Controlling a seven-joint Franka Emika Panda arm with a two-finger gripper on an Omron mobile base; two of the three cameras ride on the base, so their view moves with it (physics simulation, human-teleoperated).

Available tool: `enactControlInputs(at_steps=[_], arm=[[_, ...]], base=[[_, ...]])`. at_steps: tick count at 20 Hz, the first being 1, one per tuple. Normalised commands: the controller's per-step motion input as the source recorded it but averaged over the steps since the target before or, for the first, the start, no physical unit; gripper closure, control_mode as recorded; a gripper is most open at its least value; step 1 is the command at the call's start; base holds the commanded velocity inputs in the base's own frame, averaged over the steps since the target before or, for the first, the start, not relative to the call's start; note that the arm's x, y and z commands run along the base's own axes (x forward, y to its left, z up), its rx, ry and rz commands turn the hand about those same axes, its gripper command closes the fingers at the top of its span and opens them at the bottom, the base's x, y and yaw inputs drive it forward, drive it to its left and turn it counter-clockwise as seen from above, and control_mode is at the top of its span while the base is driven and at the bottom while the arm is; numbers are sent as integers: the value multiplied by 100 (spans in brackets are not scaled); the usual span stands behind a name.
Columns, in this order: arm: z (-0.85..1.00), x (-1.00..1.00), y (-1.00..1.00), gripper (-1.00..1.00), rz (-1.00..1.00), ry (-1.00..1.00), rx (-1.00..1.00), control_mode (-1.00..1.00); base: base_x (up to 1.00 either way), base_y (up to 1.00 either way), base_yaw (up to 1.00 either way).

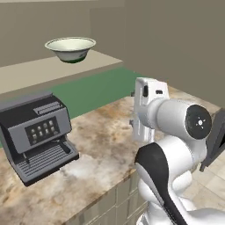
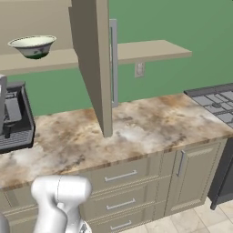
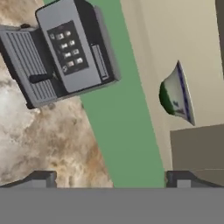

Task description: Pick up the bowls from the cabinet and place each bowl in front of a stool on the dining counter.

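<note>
Currently, one round bowl [image 1: 70,48], cream-white inside, green-patterned white outside, small foot, upright on beige cabinet shelf [image 1: 52,70] above coffee machine [image 1: 37,134], gripper [image 3: 111,178] well apart, jaws spread, empty.

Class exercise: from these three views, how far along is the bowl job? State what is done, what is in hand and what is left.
Nothing looks done: one bowl sits upright on the cabinet shelf above the coffee machine. In hand: the pincer, open and empty, faces that shelf from a distance. Left: grasping this bowl, carrying it to the dining counter, then the other bowl.
</note>
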Motion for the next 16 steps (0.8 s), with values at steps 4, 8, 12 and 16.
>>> enactControlInputs(at_steps=[4,8,12,16], arm=[[79,0,-2,-100,-2,20,35,-100],[2,0,-8,-100,1,-3,14,-100],[0,0,-18,-100,31,-23,7,-100],[16,2,-18,-100,47,-18,-5,-100]], base=[[0,0,0],[0,0,0],[0,0,0],[0,0,0]])
